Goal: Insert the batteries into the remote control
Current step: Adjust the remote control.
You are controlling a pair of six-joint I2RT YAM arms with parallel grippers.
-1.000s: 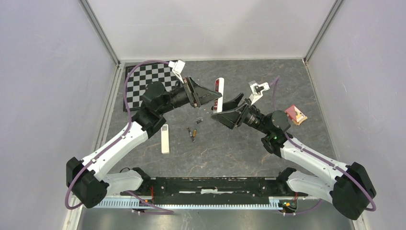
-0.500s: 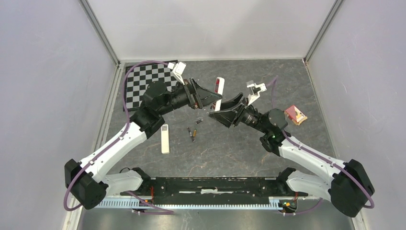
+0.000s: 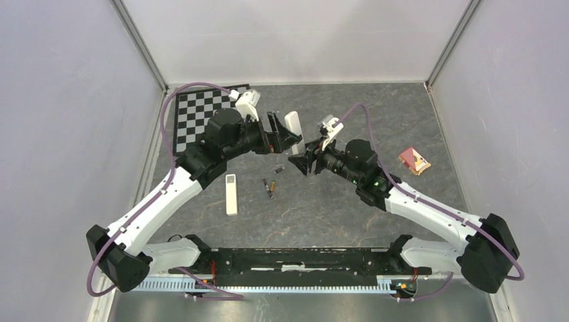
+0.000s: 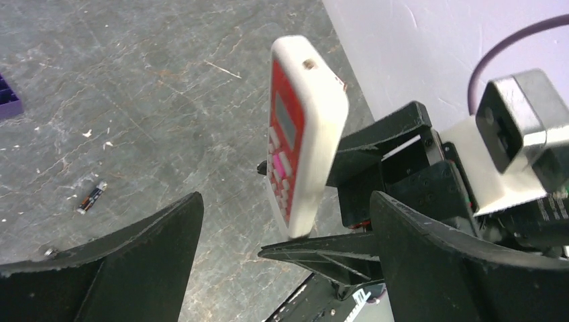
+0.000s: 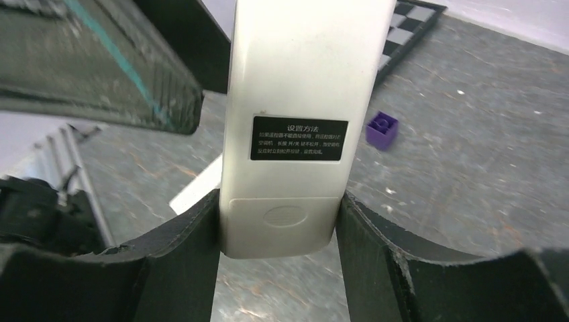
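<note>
There are two remotes, one white remote (image 3: 231, 194) and one red-faced remote (image 3: 293, 126), plus four batteries (image 3: 272, 190), one purple cube (image 5: 382, 129), one checkerboard (image 3: 198, 117) and one packet (image 3: 414, 160).

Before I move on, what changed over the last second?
The red-faced white plastic remote changed hands: the left pincer opened and let go; the right pincer closed on one end. The long white bar-shaped remote and the four slim batteries stayed put.

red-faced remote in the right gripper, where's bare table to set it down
Bare table lies just ahead of the arm bases, between the white remote and the right arm. The far right corner behind the red packet is also free. The middle is crowded, with the batteries, left gripper and right gripper holding the red-faced remote.
</note>
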